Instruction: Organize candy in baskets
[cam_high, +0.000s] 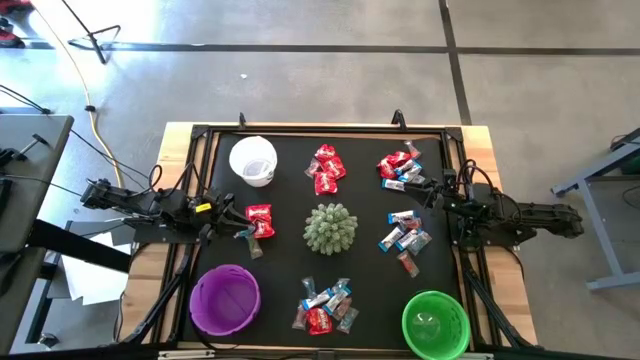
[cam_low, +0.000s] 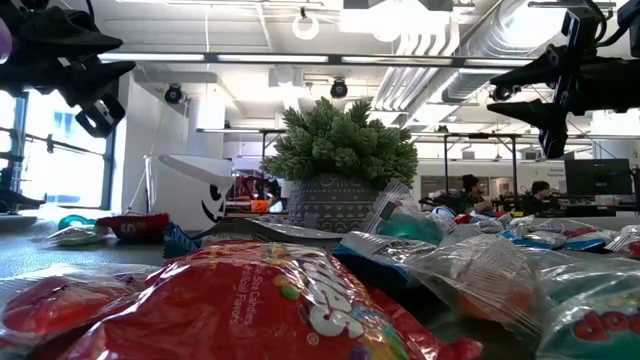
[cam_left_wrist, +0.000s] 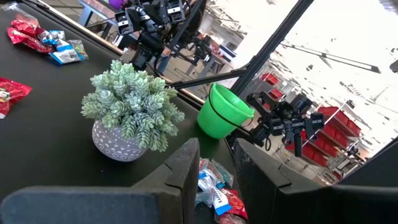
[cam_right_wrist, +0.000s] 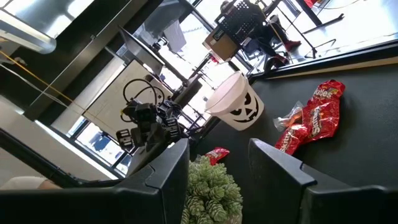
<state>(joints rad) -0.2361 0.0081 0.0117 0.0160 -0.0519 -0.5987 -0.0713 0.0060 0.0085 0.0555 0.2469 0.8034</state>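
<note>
My left gripper (cam_high: 243, 240) hangs above the black mat (cam_high: 290, 255), on the left side of the spiky pale-green potted plant (cam_high: 330, 228), and its two dark fingers (cam_left_wrist: 184, 168) stand a narrow gap apart with nothing between them. Just beside the plant-facing tips lies a small shiny red candy packet (cam_high: 260, 220), not touched. Looking out past those fingers I see the plant in its grey patterned pot, the bright green round basket (cam_left_wrist: 222, 112) beyond it, and a few blue-and-silver wrapped sweets (cam_left_wrist: 214, 186) lying low between the fingers and the mat.

My right gripper (cam_high: 445, 200) hovers on the opposite side of the plant, fingers (cam_right_wrist: 171, 168) spread wide and holding nothing. From there I look across the plant's top to the white round basket with a black jack-o'-lantern face (cam_right_wrist: 236, 102) and a bunch of red crinkled candy bags (cam_right_wrist: 314, 118) next to it.

Around the plant, the candy sits in loose heaps: a red pile (cam_high: 326, 168) behind it, a red-and-blue cluster (cam_high: 402, 168) at the back right near my right gripper, blue-and-silver pieces (cam_high: 405, 235) right of the plant, and a mixed heap (cam_high: 325, 305) in front of it. The white basket stands back left of the plant, the purple round basket (cam_high: 225, 298) front left, the green one front right. None of the three shows candy inside.
</note>
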